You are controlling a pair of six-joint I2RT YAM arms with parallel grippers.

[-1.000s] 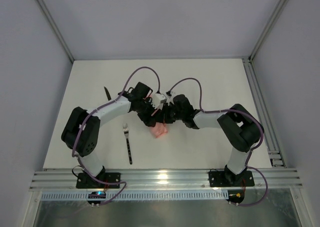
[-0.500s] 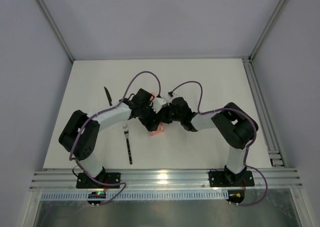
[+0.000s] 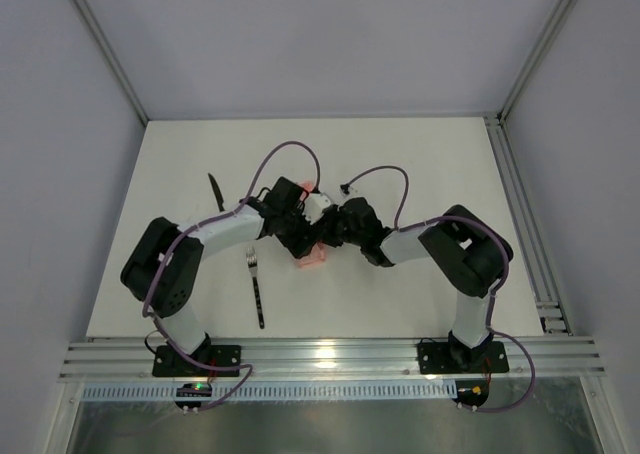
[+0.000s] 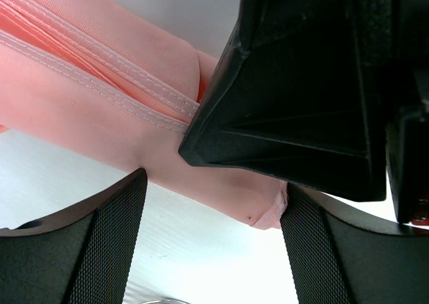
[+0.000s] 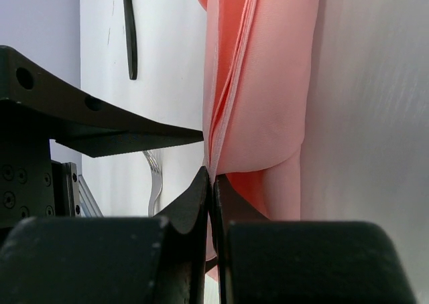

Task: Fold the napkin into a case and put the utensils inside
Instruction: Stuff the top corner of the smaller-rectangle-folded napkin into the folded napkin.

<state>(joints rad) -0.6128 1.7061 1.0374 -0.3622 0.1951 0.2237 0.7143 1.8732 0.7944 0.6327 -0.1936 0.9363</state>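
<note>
The pale-pink napkin (image 3: 312, 258) lies bunched in folds on the white table, mostly hidden under both grippers. It runs down the middle of the right wrist view (image 5: 268, 83) and crosses the left wrist view (image 4: 94, 96). My right gripper (image 5: 213, 183) is shut on the napkin's stitched edge layers; it also shows from above (image 3: 325, 240). My left gripper (image 4: 211, 244) is open just above the table, its fingers (image 4: 114, 237) either side of the napkin's lower corner, close against the right gripper. The fork (image 3: 256, 286) lies left of the napkin. The black knife (image 3: 215, 190) lies further back left. No finished case shows.
The table's left edge and side wall are close beyond the knife (image 5: 129, 29). The fork's tines (image 5: 154, 177) show just left of my right fingers. An aluminium rail (image 3: 320, 354) runs along the near edge. The left gripper's black body (image 5: 67, 116) crowds the right wrist view.
Both grippers have moved only slightly over the napkin. The napkin bundle has been drawn in and shows less from above. Fork and knife have not moved.
</note>
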